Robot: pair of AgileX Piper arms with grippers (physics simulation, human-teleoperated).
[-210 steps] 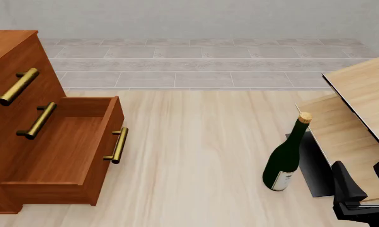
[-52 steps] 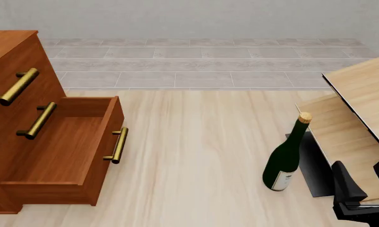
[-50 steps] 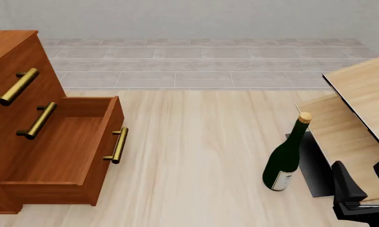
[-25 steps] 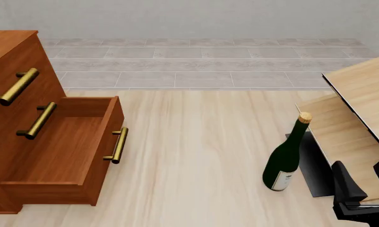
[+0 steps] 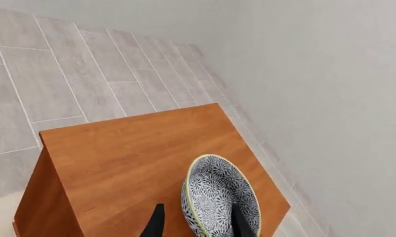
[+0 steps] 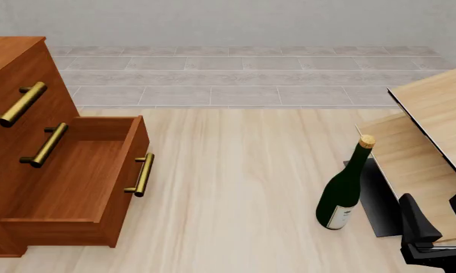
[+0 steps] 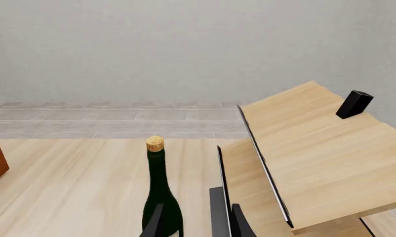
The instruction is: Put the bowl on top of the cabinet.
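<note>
In the left wrist view the bowl [image 5: 219, 197], speckled inside and outside with a pale green rim, sits tilted on the reddish-brown top of the cabinet [image 5: 125, 163]. My left gripper [image 5: 198, 226] straddles it: one finger is over the bowl's inside, and the other stands off its outer wall with a visible gap. The jaws are spread wide. The front view shows the cabinet [image 6: 16, 108] at the left with its bottom drawer [image 6: 76, 182] pulled out; the bowl and left arm are out of that view. My right gripper [image 6: 439, 211] is open and empty at the lower right.
A dark green wine bottle [image 6: 343, 187] with a cork stands on the table right of centre, close to my right gripper. Pale light-wood furniture [image 6: 432, 136] fills the right side, with a dark panel [image 6: 373, 199] at its foot. The cabinet has brass bar handles [image 6: 141, 174].
</note>
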